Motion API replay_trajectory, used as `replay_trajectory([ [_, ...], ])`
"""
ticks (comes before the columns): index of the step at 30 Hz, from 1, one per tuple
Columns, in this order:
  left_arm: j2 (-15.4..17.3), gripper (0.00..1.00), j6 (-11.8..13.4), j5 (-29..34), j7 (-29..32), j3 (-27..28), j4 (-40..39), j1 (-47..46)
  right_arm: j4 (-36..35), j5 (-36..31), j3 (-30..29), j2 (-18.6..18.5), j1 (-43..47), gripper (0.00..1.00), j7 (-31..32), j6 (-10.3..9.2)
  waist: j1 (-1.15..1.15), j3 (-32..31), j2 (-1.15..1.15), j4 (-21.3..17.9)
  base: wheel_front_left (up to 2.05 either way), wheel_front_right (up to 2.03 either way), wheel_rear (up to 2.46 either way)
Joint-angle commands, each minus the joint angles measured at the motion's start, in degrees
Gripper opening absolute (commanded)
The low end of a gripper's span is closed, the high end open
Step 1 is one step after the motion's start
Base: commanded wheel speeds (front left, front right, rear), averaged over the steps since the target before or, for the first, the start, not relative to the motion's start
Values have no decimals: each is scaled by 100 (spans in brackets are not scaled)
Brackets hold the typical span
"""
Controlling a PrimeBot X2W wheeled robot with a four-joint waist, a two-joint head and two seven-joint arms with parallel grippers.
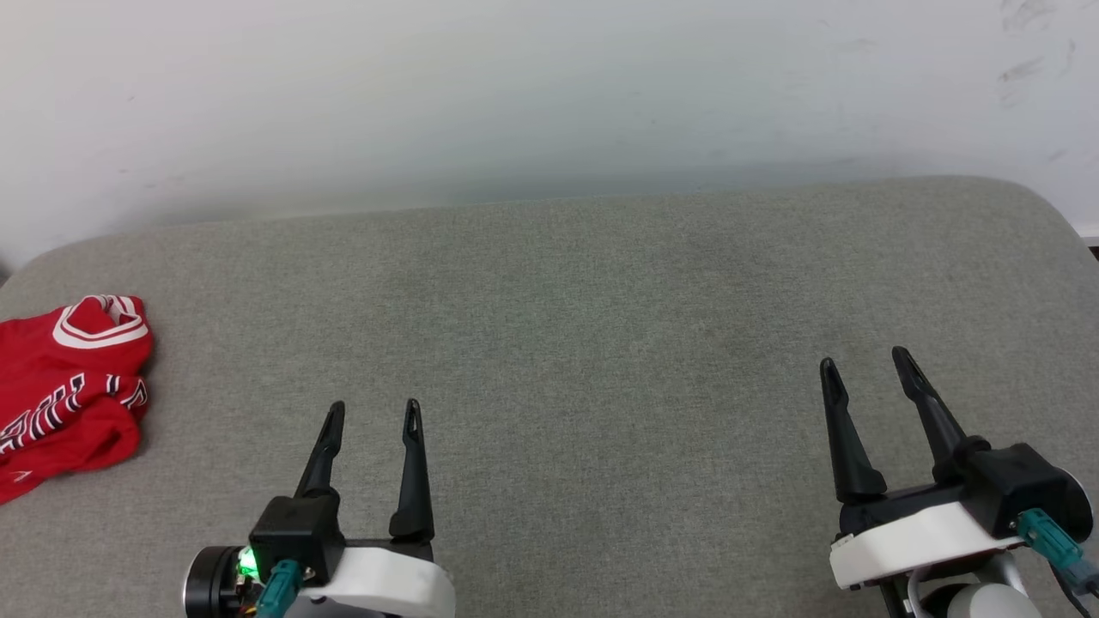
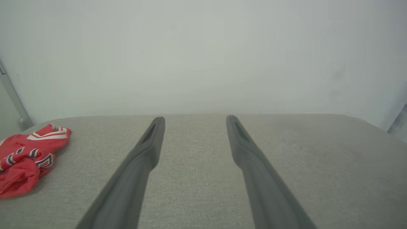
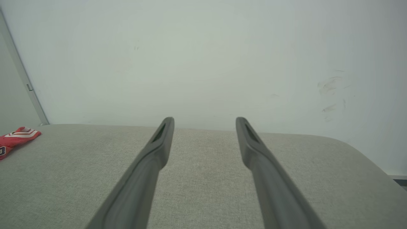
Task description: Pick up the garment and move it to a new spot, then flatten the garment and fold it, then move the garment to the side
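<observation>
The garment (image 1: 64, 390) is a red jersey with white-and-red striped trim and dark-outlined white lettering, lying crumpled at the far left edge of the grey cushioned surface (image 1: 601, 326). It is partly cut off by the head view's left border. My left gripper (image 1: 373, 412) stands open at the lower left, well to the right of the garment and apart from it. At the lower right, my right gripper (image 1: 863, 360) is open too, with nothing between its fingers. The garment (image 2: 28, 156) lies left of the left gripper (image 2: 195, 119) in the left wrist view. In the right wrist view the garment (image 3: 17, 136) is far left of the open right gripper (image 3: 205, 120).
A pale wall (image 1: 515, 94) rises directly behind the grey surface. The surface has rounded back corners and its right edge drops off at the far right (image 1: 1077, 236). A grey strip (image 3: 22, 76) runs up the wall at the left.
</observation>
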Motion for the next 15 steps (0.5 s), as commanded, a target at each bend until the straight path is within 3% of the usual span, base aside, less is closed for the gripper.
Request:
replay_trajectory([
  [1,-45,100,-102,36,-58,129,-90,52,-51,-60,20,-3,15,100,-59,-2,0,3,0,1,0,0,0],
  [5,-286,100,-431,104,-105,522,-196,186,-2,332,21,-2,57,100,-103,-1,0,6,0,1,0,0,0],
  [6,-486,100,-779,162,-141,838,-202,339,65,541,35,-2,97,100,-142,-2,0,1,0,-6,0,0,0],
  [15,-1045,100,-2015,578,-245,1705,-78,648,324,479,92,0,95,100,-246,-1,0,-14,0,-45,0,0,0],
])
